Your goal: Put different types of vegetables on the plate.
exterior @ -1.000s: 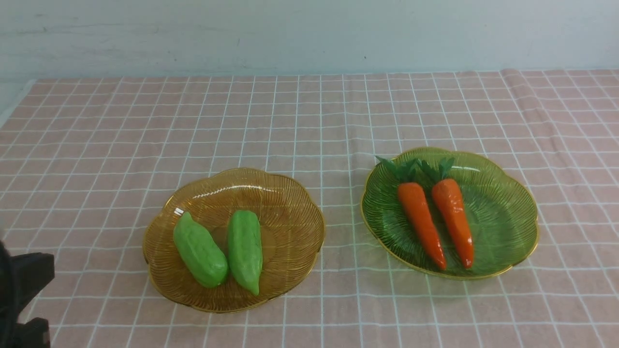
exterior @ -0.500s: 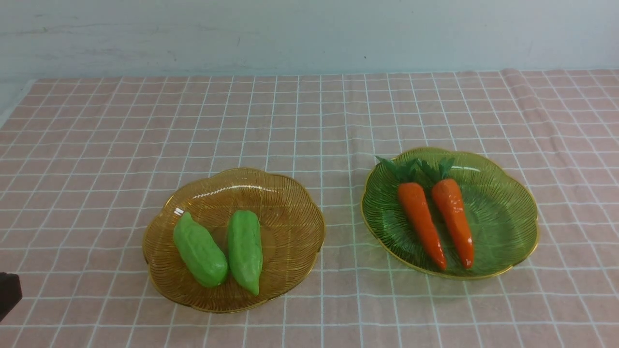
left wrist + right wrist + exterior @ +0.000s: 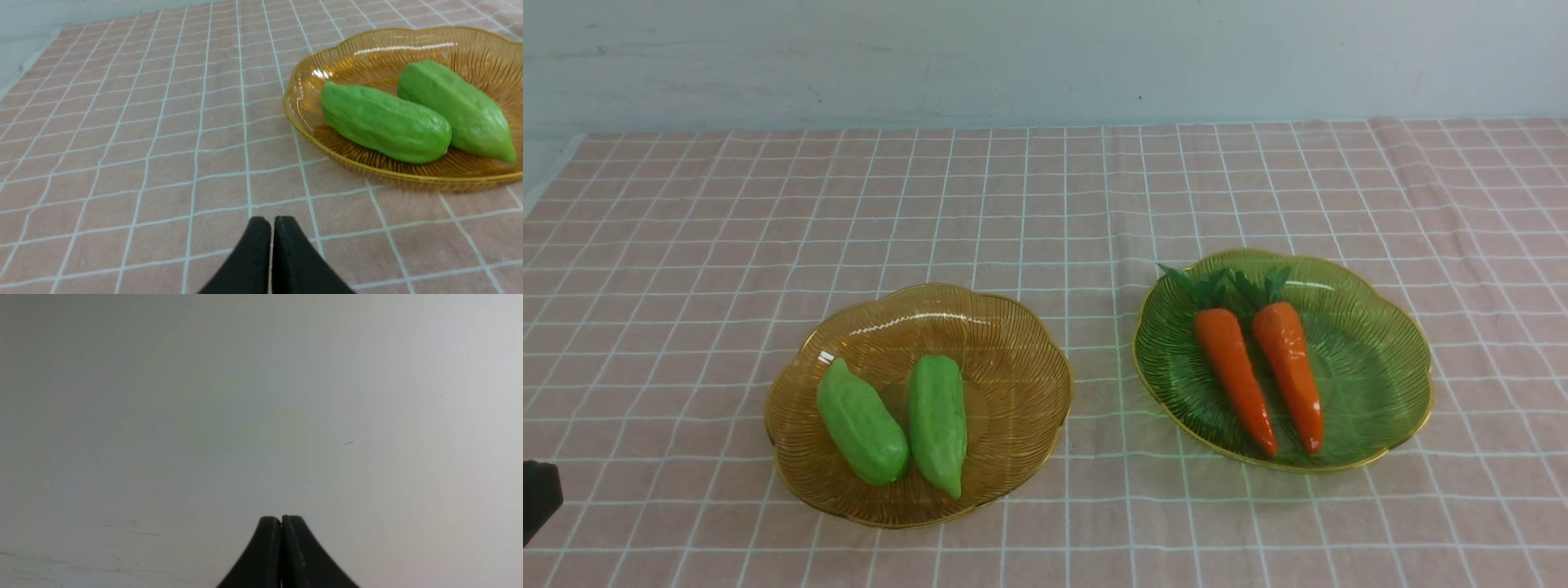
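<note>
Two light-green gourds, the left gourd (image 3: 860, 427) and the right gourd (image 3: 937, 422), lie side by side in an amber glass plate (image 3: 1013, 359). Two orange carrots, the left carrot (image 3: 1232, 367) and the right carrot (image 3: 1289, 362), with green tops lie in a green glass plate (image 3: 1372, 359). In the left wrist view both gourds (image 3: 384, 122) (image 3: 455, 107) and the amber plate (image 3: 302, 73) show. My left gripper (image 3: 272, 222) is shut and empty, low over the cloth, short of the amber plate; a dark part of it (image 3: 538, 496) shows at the front view's left edge. My right gripper (image 3: 281, 519) is shut and empty, facing a plain pale surface.
A pink checked cloth (image 3: 1045, 204) covers the table up to a pale wall (image 3: 1045, 57). The cloth's left edge (image 3: 547, 175) shows at the far left. A strip of cloth (image 3: 1103, 384) lies between the two plates.
The left arm's dark parts at the lower left have drawn back toward the frame's edge; only a small piece shows now. The plates and vegetables have not moved.
</note>
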`<control>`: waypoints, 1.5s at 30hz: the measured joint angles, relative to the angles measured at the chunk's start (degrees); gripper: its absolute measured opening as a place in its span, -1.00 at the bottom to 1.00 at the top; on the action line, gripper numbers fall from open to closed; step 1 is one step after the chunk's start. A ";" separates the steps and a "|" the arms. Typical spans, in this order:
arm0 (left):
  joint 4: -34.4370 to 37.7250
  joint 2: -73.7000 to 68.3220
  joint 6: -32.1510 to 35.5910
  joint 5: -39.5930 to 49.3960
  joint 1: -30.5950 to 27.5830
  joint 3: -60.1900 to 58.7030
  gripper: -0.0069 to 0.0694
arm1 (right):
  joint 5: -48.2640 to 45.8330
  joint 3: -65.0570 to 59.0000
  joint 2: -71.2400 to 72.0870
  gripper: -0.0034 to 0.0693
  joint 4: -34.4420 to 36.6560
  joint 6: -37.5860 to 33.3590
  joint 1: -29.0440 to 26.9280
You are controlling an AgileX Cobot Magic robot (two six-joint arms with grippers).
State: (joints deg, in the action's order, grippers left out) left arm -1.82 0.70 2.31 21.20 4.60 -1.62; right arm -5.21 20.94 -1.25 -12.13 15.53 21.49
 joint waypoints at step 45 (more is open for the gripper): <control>0.00 0.00 0.19 0.71 0.00 0.00 -0.83 | 0.00 0.00 -0.05 -0.95 4.01 -1.87 0.00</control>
State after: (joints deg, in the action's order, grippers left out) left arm -1.82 0.70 2.50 21.91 4.60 -1.62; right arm -5.21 20.94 -1.30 -8.12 13.66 21.49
